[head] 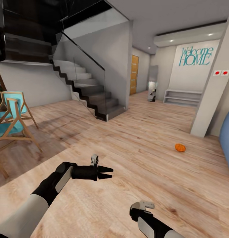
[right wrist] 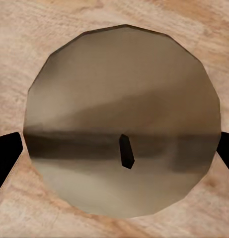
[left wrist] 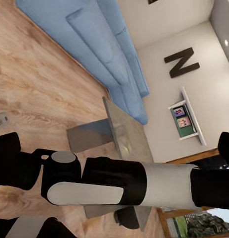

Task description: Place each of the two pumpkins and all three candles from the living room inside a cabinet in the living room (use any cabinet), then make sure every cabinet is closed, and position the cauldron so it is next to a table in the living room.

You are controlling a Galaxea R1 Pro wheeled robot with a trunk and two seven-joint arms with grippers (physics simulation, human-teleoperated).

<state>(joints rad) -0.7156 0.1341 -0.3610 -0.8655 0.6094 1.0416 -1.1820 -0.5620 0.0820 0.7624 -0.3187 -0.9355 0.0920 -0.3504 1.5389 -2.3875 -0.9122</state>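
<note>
Candle (right wrist: 123,124): seen end-on, wick toward the camera, framed between the spread fingertips (right wrist: 6,154) of the right gripper (right wrist: 114,156), apparently grasped; left gripper (head: 107,173) parted, empty.

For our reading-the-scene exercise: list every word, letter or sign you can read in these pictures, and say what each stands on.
"Welcome HOME": teal lettering on the white far wall, head view.
"N": large dark letter on the pale wall above the blue sofa, left wrist view.
Two red dots on small white wall plates: no text readable.
</note>
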